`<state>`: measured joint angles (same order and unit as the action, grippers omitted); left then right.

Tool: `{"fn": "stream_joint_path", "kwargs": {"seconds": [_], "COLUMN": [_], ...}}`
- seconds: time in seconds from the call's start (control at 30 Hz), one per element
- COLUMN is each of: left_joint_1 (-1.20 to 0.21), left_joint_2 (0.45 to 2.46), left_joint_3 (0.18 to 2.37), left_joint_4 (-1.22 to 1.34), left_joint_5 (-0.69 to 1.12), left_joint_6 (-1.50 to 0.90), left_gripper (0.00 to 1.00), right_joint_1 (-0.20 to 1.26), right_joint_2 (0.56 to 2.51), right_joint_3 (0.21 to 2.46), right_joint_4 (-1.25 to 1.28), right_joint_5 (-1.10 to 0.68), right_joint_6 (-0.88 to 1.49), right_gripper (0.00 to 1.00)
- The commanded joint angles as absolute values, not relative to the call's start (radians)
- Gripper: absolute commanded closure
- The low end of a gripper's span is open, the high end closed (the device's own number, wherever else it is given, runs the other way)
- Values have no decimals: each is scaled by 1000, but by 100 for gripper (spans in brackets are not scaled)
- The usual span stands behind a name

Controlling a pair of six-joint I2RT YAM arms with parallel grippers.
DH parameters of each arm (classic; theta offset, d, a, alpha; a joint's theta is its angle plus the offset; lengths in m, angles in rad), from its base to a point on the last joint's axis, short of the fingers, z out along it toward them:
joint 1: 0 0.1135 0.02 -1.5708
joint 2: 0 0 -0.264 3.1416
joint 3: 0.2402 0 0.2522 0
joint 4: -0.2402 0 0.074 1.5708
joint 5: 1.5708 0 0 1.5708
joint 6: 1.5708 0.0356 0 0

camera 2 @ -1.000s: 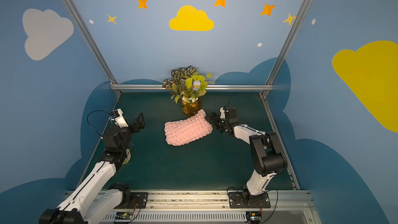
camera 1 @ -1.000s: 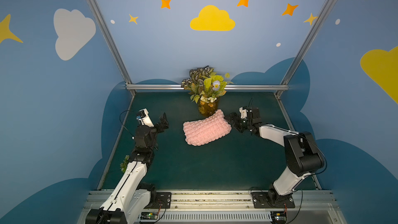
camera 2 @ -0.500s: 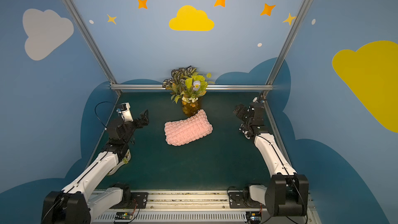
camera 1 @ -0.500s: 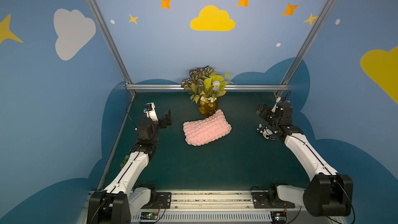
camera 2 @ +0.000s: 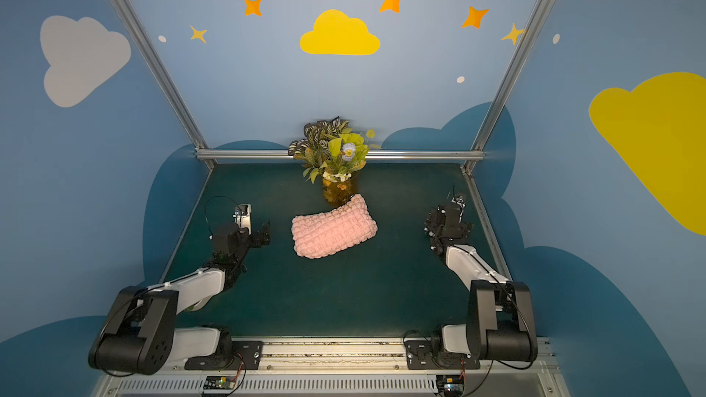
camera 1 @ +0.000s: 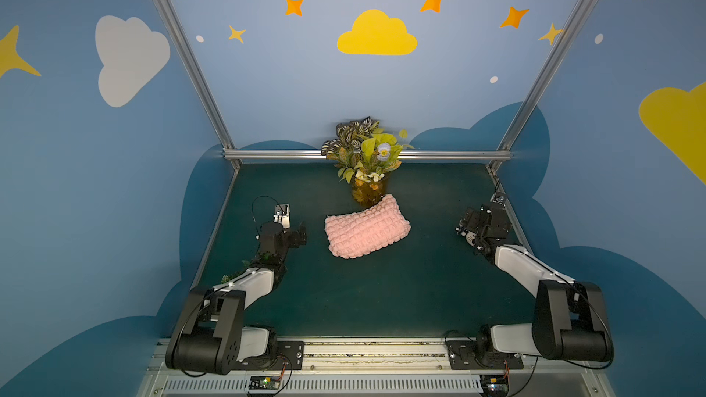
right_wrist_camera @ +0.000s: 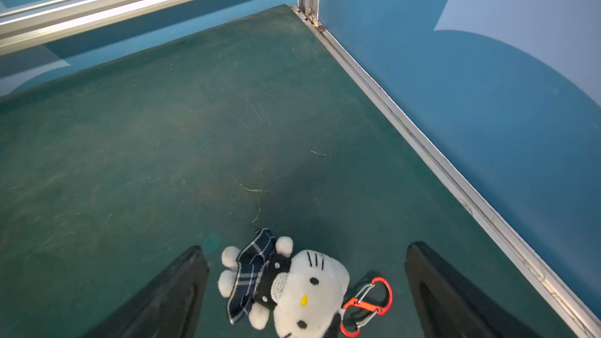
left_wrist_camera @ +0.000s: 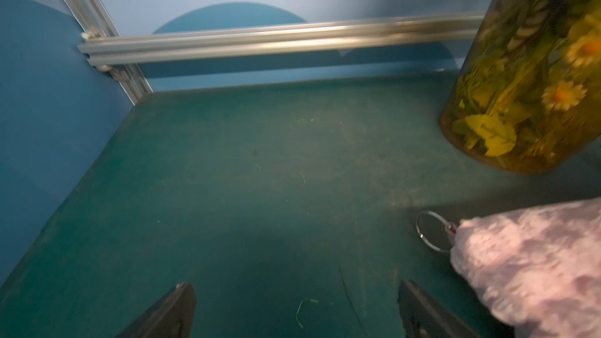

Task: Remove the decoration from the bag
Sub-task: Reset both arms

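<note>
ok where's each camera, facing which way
Top views: high in front, looking down on left arm, right arm, pink bag, vase.
Left wrist: on left arm, facing back rail; open left gripper, bag corner, vase.
Right wrist: on right arm, facing back right corner; open right gripper, plush cat charm.
Top views and left wrist share bag, vase.

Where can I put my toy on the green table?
Widest: the bare table between the bag and the arm bases. Also between bag and right gripper, and the back corner left of the vase. Crowded: vase close behind the bag, decoration at the right gripper.
</note>
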<state>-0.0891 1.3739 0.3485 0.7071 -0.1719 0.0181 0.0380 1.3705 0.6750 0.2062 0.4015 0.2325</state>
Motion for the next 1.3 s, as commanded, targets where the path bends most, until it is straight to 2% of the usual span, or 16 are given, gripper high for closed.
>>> {"fn": "stream_joint_path", "kwargs": {"seconds": [0.0,0.13,0.27,0.33,0.43,0.5,0.83,1.27], "left_joint_1": [-87,-94,-96,-96,-96,-95,-92,-92], "left_joint_2": [1466,1585,1547,1564,1574,1576,1575,1575], "left_joint_3": [292,284,346,352,352,355,355,354], "left_joint_4": [970,1122,941,947,973,967,965,968], "left_joint_5": [-161,-150,-138,-134,-131,-125,-121,-121], "left_joint_6": [54,75,71,76,82,81,79,81], "left_gripper": [0,0,0,0,0,0,0,0], "right_joint_1": [36,43,71,82,84,90,86,80], "right_joint_2": [1366,1346,1322,1336,1417,1479,1474,1473], "right_joint_3": [683,682,619,547,402,378,440,445], "right_joint_4": [263,218,247,361,661,798,661,650], "right_joint_5": [338,326,332,353,359,349,317,305], "right_joint_6": [146,100,54,43,32,37,-7,-5], "right_gripper": [2,2,2,2,2,2,2,2]}}
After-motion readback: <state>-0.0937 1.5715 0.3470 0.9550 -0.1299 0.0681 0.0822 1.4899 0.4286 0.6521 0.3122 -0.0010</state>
